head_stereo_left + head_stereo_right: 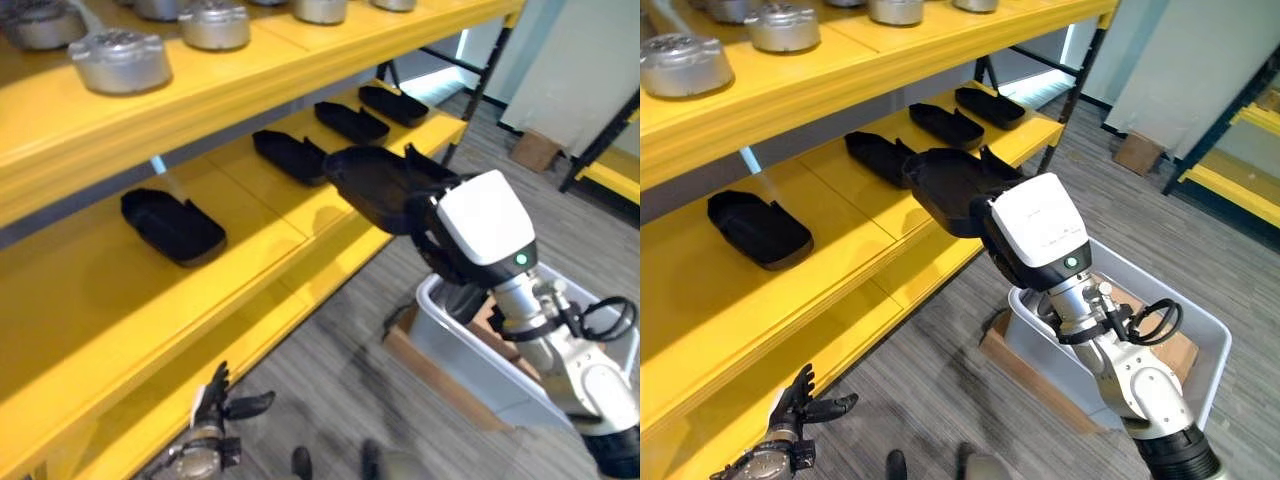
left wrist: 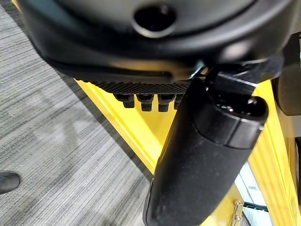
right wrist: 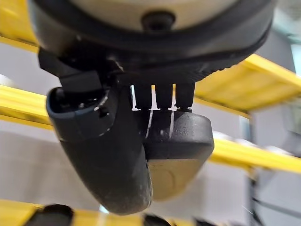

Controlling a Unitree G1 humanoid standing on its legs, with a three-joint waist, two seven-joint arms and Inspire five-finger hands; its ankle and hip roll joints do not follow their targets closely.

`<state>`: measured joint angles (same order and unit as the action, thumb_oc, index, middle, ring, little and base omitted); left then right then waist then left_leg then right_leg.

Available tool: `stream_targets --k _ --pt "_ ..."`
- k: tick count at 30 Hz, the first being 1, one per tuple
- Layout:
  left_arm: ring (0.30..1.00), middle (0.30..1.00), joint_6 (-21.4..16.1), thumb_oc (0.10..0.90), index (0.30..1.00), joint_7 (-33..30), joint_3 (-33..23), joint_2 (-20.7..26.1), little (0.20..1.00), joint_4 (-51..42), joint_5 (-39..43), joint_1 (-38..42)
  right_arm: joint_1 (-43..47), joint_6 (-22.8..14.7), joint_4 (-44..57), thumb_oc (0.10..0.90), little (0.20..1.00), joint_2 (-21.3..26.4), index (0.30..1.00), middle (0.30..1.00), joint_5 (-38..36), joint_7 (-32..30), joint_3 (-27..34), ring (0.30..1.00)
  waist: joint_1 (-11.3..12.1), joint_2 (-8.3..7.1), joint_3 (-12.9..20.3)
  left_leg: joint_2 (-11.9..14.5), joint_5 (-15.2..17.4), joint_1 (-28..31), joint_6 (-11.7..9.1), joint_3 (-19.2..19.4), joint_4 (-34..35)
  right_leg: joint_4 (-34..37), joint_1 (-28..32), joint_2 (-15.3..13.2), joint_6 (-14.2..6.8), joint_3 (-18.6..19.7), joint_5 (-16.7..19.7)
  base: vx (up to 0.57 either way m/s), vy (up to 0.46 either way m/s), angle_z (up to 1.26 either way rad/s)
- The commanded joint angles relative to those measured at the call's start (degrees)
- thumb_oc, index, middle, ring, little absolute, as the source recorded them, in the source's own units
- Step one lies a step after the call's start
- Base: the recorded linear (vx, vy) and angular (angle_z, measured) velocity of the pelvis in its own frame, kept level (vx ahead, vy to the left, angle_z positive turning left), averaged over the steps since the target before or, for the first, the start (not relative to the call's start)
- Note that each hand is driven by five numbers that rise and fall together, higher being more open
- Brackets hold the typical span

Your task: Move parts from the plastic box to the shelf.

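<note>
My right hand [image 1: 432, 228] is shut on a black moulded part [image 1: 375, 185] and holds it over the front edge of the yellow middle shelf [image 1: 250, 255]. In the right wrist view the thumb [image 3: 101, 150] and fingers curl round the part [image 3: 181, 139]. Several like black parts lie in a row on that shelf, the nearest [image 1: 172, 225] far left and another [image 1: 290, 155] just behind the held one. The grey plastic box [image 1: 470, 360] stands on the floor below my right arm. My left hand [image 1: 215, 400] hangs low by the bottom shelf, open with fingers spread and holding nothing.
Silver metal castings [image 1: 120, 60] stand on the upper shelf. The plastic box rests on a flat cardboard piece [image 1: 425, 362]. A small cardboard box [image 1: 535, 150] and another yellow rack [image 1: 610, 170] stand at the far right. Grey floor runs along the shelf front.
</note>
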<state>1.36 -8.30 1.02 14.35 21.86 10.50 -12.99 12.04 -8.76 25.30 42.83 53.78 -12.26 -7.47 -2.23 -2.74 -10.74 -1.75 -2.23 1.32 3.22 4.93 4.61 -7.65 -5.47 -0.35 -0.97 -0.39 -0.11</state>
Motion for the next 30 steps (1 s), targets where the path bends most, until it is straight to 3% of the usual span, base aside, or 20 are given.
stream_targets --k 1,5,17,22,24,26,27,28,30 --pt "1.0 1.0 -4.2 0.9 1.0 0.0 1.7 2.1 1.0 -4.1 -0.9 1.5 10.2 1.7 3.5 0.4 0.3 -0.3 0.3 0.3 -3.9 -5.7 5.4 0.3 0.6 -0.01 7.1 -1.3 2.3 1.6 -0.3 0.3 0.4 7.2 2.1 0.4 -3.5 1.8 5.0 0.05 -0.093 0.46" --pt "1.0 1.0 -4.1 0.9 1.0 0.8 2.5 1.7 1.0 -5.3 -1.0 0.8 9.3 0.4 4.2 0.4 0.3 -0.8 0.3 0.3 -5.9 -5.0 5.2 0.3 0.8 0.55 8.4 -0.7 2.2 2.1 -0.7 0.3 0.4 10.5 5.0 0.4 -3.2 0.6 5.5 0.07 -0.113 0.1" --pt "1.0 1.0 -3.8 0.9 1.0 0.3 3.0 1.1 1.0 -4.7 0.2 0.5 10.1 -0.4 5.5 0.4 0.3 -1.0 0.3 0.3 -7.3 -5.9 5.3 0.3 1.7 0.63 8.1 0.1 1.4 3.1 -2.2 -2.2 0.4 12.3 7.9 0.3 -2.0 -4.0 4.8 0.03 -0.064 0.15" --pt "1.0 1.0 -3.9 0.9 1.0 -0.4 3.7 1.4 1.0 -5.0 1.7 1.6 13.0 -0.7 5.4 0.4 0.3 -0.5 0.3 0.3 -8.1 -6.6 3.6 0.3 2.8 -0.22 4.6 -0.3 3.6 -2.2 -3.7 -3.3 -10.3 12.0 8.1 -1.1 -1.1 -6.6 4.9 -0.09 -0.052 0.41" --pt "1.0 1.0 -4.0 0.9 1.0 -0.8 3.9 1.8 1.0 -5.6 2.8 2.6 14.5 -0.2 4.3 0.4 0.3 0.4 0.3 0.3 -8.5 -7.6 3.1 0.3 2.7 -0.91 3.1 3.5 4.6 -4.5 -4.8 -3.3 -13.9 11.3 7.4 -2.4 -1.1 -8.1 5.4 -0.12 0.021 0.61" --pt "1.0 1.0 -3.9 0.9 1.0 -1.2 3.8 1.7 1.0 -5.9 3.6 2.4 14.2 0.7 3.5 0.4 0.3 0.8 0.3 0.3 -9.3 -8.0 3.7 0.3 2.1 -1.51 3.6 11.1 2.7 -3.4 -5.3 -0.2 -12.7 11.0 7.1 -4.1 -1.5 -10.3 4.9 0.0 0.099 0.68" --pt "1.0 1.0 -3.9 0.9 1.0 -1.3 3.9 1.7 1.0 -5.7 4.1 2.4 13.8 1.0 3.2 0.4 0.3 1.2 0.3 0.3 -9.3 -8.4 4.0 0.3 1.7 -1.14 4.1 13.8 0.5 -2.6 -6.3 0.4 -10.7 10.9 6.9 -4.0 -1.6 -11.2 4.4 0.05 0.177 0.74" --pt "1.0 1.0 -3.9 0.9 1.0 -1.6 4.3 1.6 1.0 -5.4 4.6 2.7 13.0 1.9 2.8 0.4 0.3 1.9 0.3 0.3 -9.2 -9.3 4.8 0.3 1.1 -0.13 4.6 18.9 -5.2 -2.0 -8.5 1.2 -6.2 11.3 7.3 -4.2 -1.9 -12.9 3.7 0.08 0.213 0.78" --pt "1.0 1.0 -4.2 0.9 1.0 -1.8 4.6 1.7 1.0 -5.7 4.8 2.5 12.5 2.8 2.1 0.4 0.3 3.0 0.3 0.3 -8.8 -10.2 5.5 0.3 1.0 1.18 5.1 22.8 -10.8 -1.8 -10.7 -0.1 -1.5 11.7 7.9 -4.5 -2.9 -13.6 3.1 0.08 0.207 0.71"
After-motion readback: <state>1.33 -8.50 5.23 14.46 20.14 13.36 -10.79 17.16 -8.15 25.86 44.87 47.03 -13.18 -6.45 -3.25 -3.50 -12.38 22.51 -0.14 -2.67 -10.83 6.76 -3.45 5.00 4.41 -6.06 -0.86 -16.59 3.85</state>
